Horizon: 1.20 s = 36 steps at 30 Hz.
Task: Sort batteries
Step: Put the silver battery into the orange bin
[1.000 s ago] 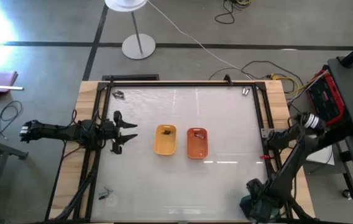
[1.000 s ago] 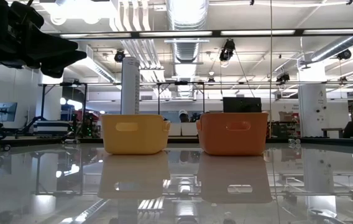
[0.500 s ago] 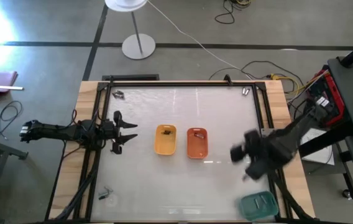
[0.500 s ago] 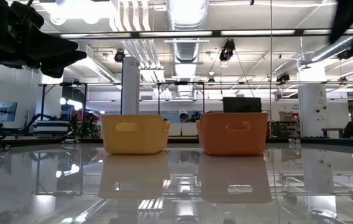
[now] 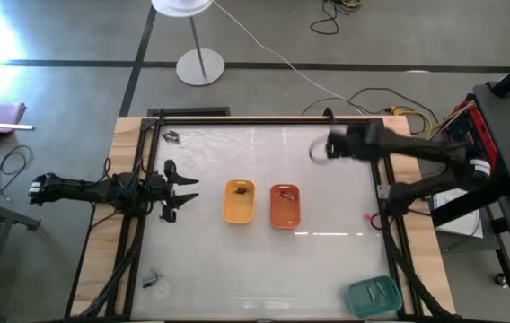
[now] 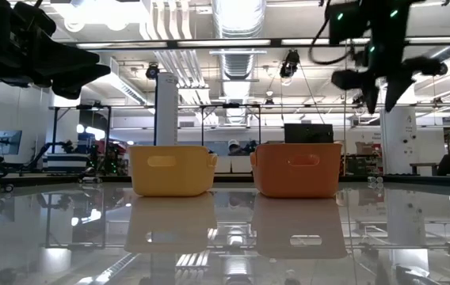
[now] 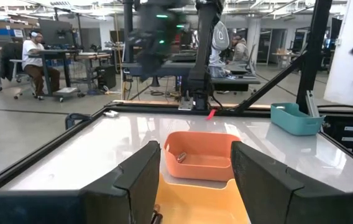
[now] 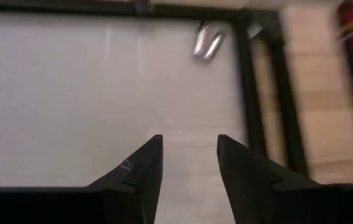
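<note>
The batteries lie scattered: silvery ones (image 5: 356,132) in the table's far right corner, a few (image 5: 171,137) in the far left corner, some (image 5: 152,282) near the front left edge, and dark ones (image 5: 241,188) inside the yellow tray (image 5: 239,211). One (image 7: 179,157) sits in the orange tray (image 5: 284,212). My right gripper (image 5: 321,150) hangs above the table near the far right corner, fingers spread and empty. My left gripper (image 5: 186,190) waits just left of the yellow tray, also spread. A teal tray (image 5: 373,297) rests at the front right.
</note>
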{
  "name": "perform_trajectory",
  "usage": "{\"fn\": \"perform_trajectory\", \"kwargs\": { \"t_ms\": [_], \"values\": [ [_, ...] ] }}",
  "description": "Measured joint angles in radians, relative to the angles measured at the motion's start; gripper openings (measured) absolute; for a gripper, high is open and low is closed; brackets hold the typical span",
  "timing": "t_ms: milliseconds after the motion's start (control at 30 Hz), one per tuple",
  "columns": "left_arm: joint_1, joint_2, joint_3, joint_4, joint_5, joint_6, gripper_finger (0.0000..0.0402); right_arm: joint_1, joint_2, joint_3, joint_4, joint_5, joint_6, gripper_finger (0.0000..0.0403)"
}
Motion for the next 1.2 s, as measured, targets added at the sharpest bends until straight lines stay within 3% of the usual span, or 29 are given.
{"fn": "perform_trajectory", "kwargs": {
  "t_ms": [100,167,267,467,867,1200],
  "values": [
    [0.0,0.0,0.0,0.0,0.0,0.0,0.0181,-0.194,0.031,-0.001,0.148,-0.168,-0.221,0.0124],
    [0.0,0.0,0.0,0.0,0.0,0.0,0.0181,-0.283,0.06,-0.001,0.216,-0.205,-0.308,0.0116],
    [0.0,0.0,0.0,0.0,0.0,0.0,0.0181,-0.383,0.119,-0.001,0.278,-0.221,-0.372,0.0112],
    [0.0,0.0,0.0,0.0,0.0,0.0,0.0181,-0.512,0.276,0.035,0.268,-0.382,-0.476,0.0133],
    [0.0,0.0,0.0,0.0,0.0,0.0,0.0181,-0.63,0.528,0.203,0.226,-0.399,-0.526,0.0171],
    [0.0,0.0,0.0,0.0,0.0,0.0,0.0181,-0.671,0.637,0.253,0.247,-0.339,-0.512,0.0158]
  ]
}}
